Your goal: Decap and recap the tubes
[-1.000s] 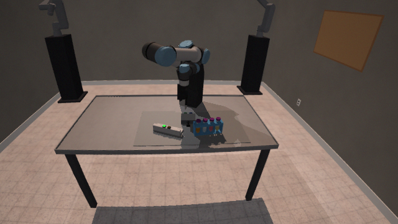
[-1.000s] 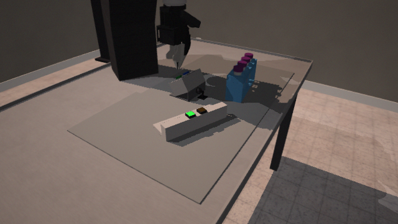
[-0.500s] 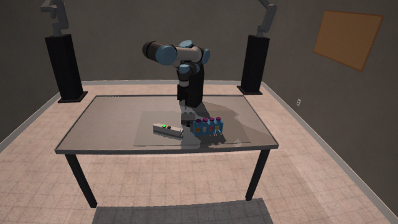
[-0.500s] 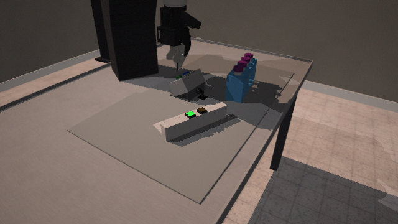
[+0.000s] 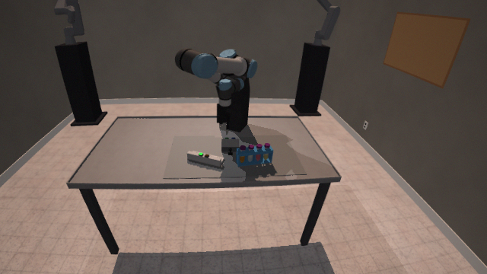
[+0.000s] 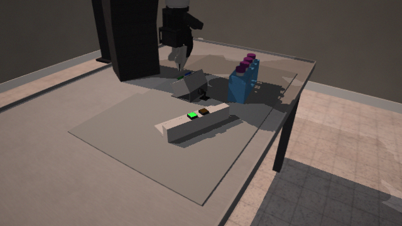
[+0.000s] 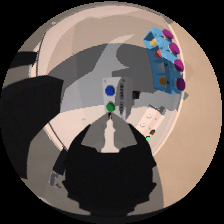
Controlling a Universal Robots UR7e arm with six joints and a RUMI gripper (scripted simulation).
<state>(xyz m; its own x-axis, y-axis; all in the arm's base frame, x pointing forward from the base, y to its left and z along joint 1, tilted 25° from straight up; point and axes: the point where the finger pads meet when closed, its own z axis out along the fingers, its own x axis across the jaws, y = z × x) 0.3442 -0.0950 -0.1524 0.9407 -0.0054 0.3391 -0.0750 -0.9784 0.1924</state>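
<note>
Shut gripper over the green key, green lamp lit.
Its fingers meet, holding nothing; contact with the key is hard to judge. Towards the desk edge opposite the arm's base, the blue tube rack carries four capped tubes, near the cap tray.

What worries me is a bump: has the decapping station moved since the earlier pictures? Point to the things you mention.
No. Judged against the table [image 5: 125, 152] [image 6: 110, 188] [image 7: 75, 45] in the exterior view, the decapping station [image 5: 246, 164] [image 6: 237, 89] [image 7: 170, 75] shows no shift either way.
</note>
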